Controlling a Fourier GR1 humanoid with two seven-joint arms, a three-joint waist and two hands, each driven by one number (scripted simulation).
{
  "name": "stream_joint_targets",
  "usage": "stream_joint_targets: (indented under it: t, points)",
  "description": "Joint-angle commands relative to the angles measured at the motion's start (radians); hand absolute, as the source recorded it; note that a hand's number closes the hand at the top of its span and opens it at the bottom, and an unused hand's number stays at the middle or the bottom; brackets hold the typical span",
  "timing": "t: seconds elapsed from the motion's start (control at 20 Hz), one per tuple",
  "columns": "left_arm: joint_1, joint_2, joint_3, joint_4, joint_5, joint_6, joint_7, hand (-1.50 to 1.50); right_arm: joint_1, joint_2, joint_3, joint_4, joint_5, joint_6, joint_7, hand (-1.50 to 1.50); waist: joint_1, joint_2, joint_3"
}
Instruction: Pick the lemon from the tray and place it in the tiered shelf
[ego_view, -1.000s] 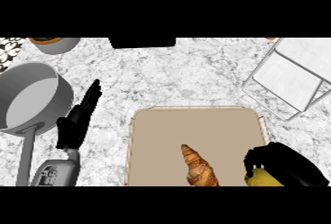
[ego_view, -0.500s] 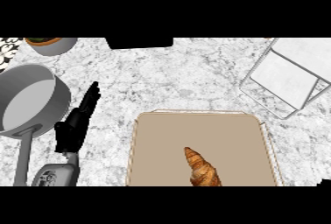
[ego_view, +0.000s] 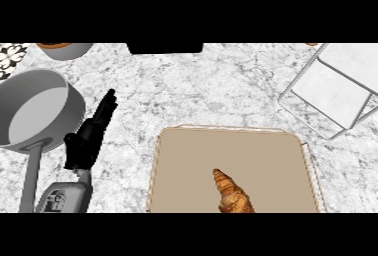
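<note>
Our left hand lies flat at nine o'clock. We can't see our right hand or lemon; next comes the shelf at two o'clock.

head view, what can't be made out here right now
Lemon: not seen in the head view, neither on the tray nor the shelf.
Right hand: outside the head view, so its hold is unknown.
Croissant: lower end cut off by the bottom edge.
Shelf: far side cut off by the right edge.
</note>
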Motion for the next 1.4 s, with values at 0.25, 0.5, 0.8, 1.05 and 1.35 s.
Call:
stream_joint_targets:
  t: [0.25, 0.5, 0.8, 1.05, 1.35]
  points:
    - [-0.028, 0.007, -0.002, 0.036, 0.007, -0.032, -0.005, 0.0, -0.134, -0.105, -0.256, 0.049, -0.404, 0.045, 0.276, 1.5, 0.031, 0.007, 0.0]
    - [0.047, -0.01, -0.037, -0.018, -0.028, -0.01, -0.041, 0.0, -0.257, -0.241, -0.335, 0.123, -0.481, -0.012, 0.429, 1.5, 0.038, 0.006, 0.001]
    - [-0.002, -0.009, -0.019, -0.024, -0.017, -0.012, 0.015, 0.0, -0.414, -0.31, -0.261, 0.167, -0.512, -0.082, 0.594, 1.5, 0.041, 0.005, 0.001]
    - [-0.019, -0.026, -0.027, 0.032, -0.031, -0.004, -0.03, 0.0, -0.594, -0.413, -0.141, 0.341, -0.436, -0.163, 0.583, 1.5, 0.049, 0.008, 0.001]
    - [-0.004, -0.04, -0.042, 0.055, -0.046, 0.001, -0.063, 0.0, -0.764, -0.469, -0.029, 0.419, -0.385, -0.234, 0.603, 1.5, 0.05, 0.008, 0.001]
